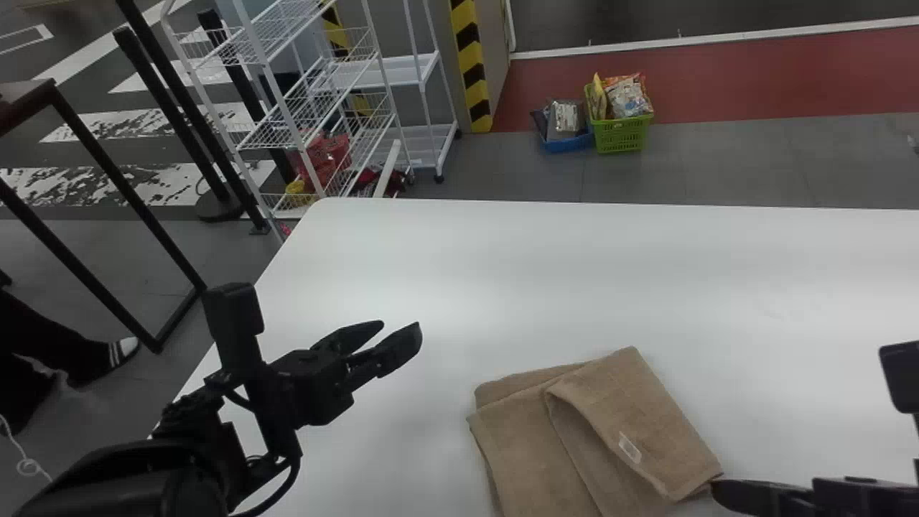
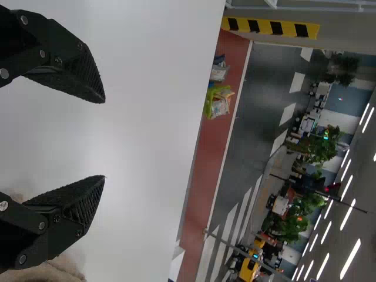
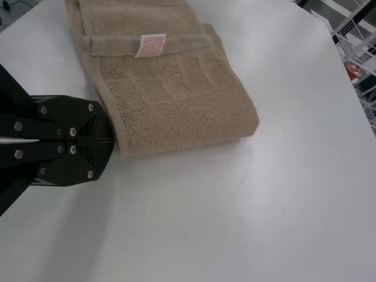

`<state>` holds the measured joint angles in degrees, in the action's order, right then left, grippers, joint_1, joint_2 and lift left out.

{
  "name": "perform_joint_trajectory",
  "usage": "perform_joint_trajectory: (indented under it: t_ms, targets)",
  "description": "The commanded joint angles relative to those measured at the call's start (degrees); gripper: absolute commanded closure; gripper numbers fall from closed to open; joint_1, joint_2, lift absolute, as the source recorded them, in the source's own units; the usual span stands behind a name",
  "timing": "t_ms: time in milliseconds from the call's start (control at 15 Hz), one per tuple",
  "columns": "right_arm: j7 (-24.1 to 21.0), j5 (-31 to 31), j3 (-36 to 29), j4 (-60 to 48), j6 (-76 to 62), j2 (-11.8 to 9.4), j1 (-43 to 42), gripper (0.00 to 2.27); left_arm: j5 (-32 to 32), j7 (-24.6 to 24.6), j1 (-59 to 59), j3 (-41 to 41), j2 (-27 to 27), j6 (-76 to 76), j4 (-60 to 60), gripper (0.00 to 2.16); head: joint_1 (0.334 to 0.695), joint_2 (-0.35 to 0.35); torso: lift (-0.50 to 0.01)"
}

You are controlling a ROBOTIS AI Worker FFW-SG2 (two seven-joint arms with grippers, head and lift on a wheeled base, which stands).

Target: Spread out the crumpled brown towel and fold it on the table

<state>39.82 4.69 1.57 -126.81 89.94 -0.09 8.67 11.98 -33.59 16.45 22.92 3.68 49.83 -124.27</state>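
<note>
Left pincer (image 1: 399, 330) wide, ten o'clock of the one towel (image 1: 520, 445) on our table (image 1: 646, 266); right pincer (image 1: 718, 490) closed, four o'clock, beside it; beyond, at twelve, we count two: blue basket (image 1: 567, 144), green basket (image 1: 621, 135)

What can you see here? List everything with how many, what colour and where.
Towel: one, brown, partly folded on the table
Label: one, white, on the towel
Table: one, white, before the robot
Green basket: one, green, floor beyond the table
Blue basket: one, blue, beside the green basket
Shelving: units hard to count, white, beyond the table
Striped post: one, yellow and black, beside the shelving
Plants: several, green, far background
Left gripper: one, black, open above the table
Right gripper: one, black, closed, tips at the towel's edge
</note>
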Motion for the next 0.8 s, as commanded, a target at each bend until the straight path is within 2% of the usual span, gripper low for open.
perform_joint_trajectory:
  t_ms: [0, 600, 667, 733]
  targets:
    - [-0.8, -0.1, -0.5, 3.5, -1.7, 0.1, -2.0, 1.3, 0.2, -0.2, 0.3, 0.1, -0.1, 0.6, 0.0, 0.45, 0.695, 0.272, -0.127]
    - [-3.1, -2.1, -2.1, 10.4, -8.9, 0.1, -11.0, 1.3, 0.3, -0.5, 1.8, -0.8, -0.1, 0.8, -0.4, 0.45, 0.695, 0.227, -0.127]
    - [-3.1, -3.4, -2.3, 9.7, -8.8, 0.1, -10.8, 1.3, 0.2, -1.0, 2.0, -1.0, -0.1, 0.9, -0.4, 0.48, 0.695, 0.217, -0.127]
    - [-3.1, -4.0, -2.9, 7.9, -8.4, 0.1, -10.3, 1.3, 0.3, -1.2, 2.2, -1.1, -0.1, 0.9, -0.4, 0.64, 0.695, 0.214, -0.127]
